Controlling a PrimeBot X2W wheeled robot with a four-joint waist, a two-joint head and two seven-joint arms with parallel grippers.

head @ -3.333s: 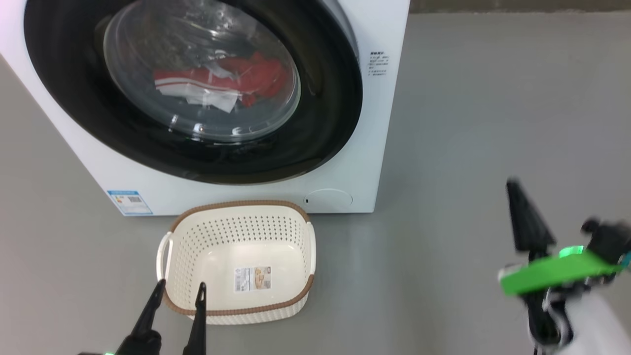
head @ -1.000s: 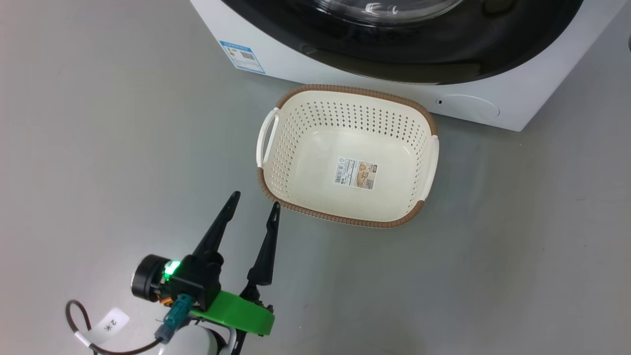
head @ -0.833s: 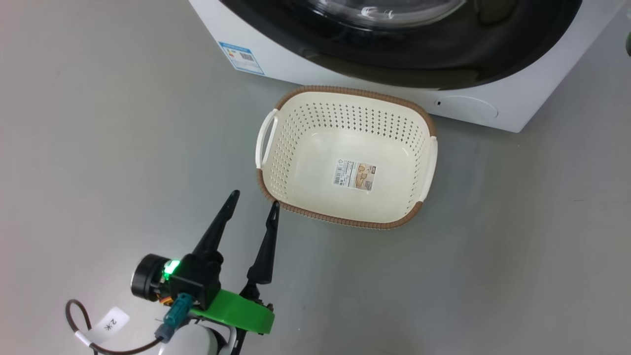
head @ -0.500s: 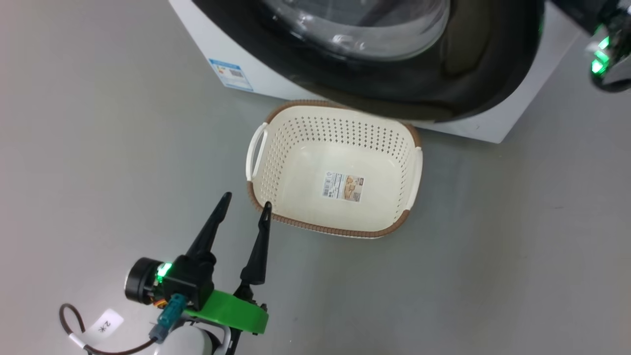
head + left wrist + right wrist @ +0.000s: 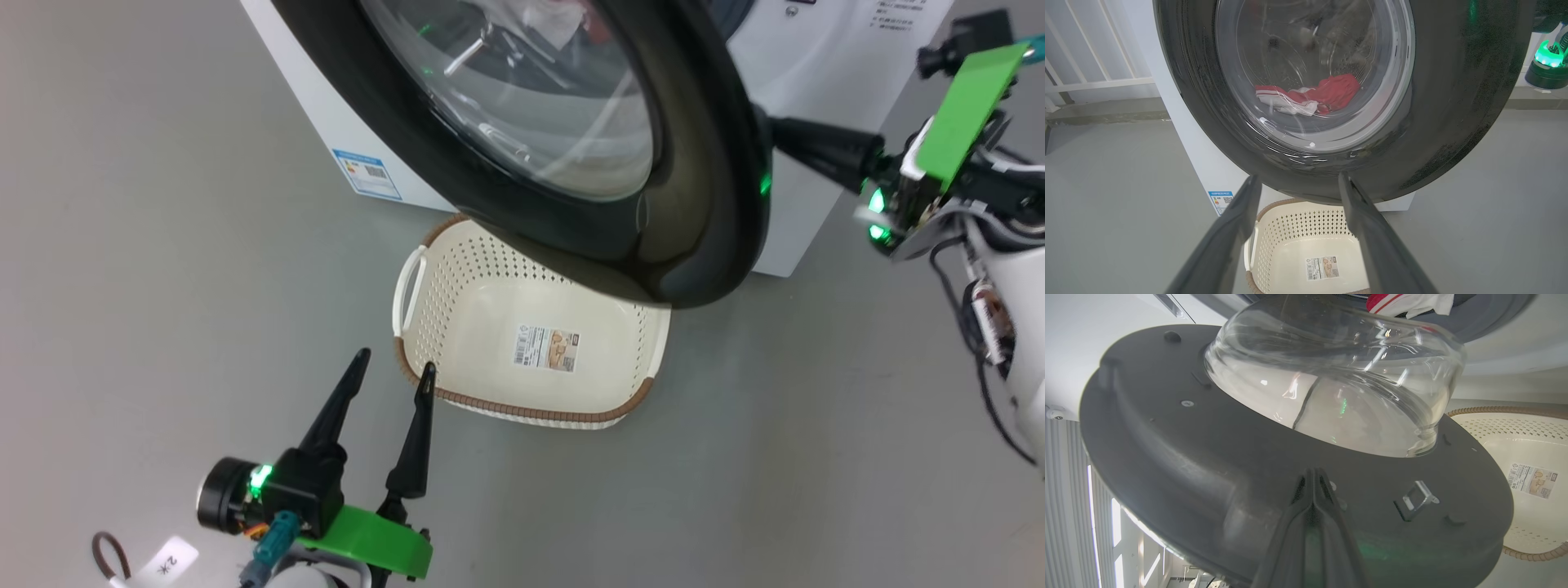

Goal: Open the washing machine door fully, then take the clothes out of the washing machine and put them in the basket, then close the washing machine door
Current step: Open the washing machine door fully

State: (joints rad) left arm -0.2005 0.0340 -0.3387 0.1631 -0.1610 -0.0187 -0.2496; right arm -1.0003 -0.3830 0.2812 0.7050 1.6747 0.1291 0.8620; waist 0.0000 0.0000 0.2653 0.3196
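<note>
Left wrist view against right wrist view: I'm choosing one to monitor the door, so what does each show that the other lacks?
Left wrist view: the glossy black outer rim of the washing machine door, the blue sticker and the open left claw. Right wrist view: the door's dark grey inner face with a metal latch hook, and the shut right claw, its tips at that face. Both: the glass window, the red clothes and the basket.

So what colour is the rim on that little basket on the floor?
Brown, with a woven look, running round the cream basket. The head view shows it best.
</note>
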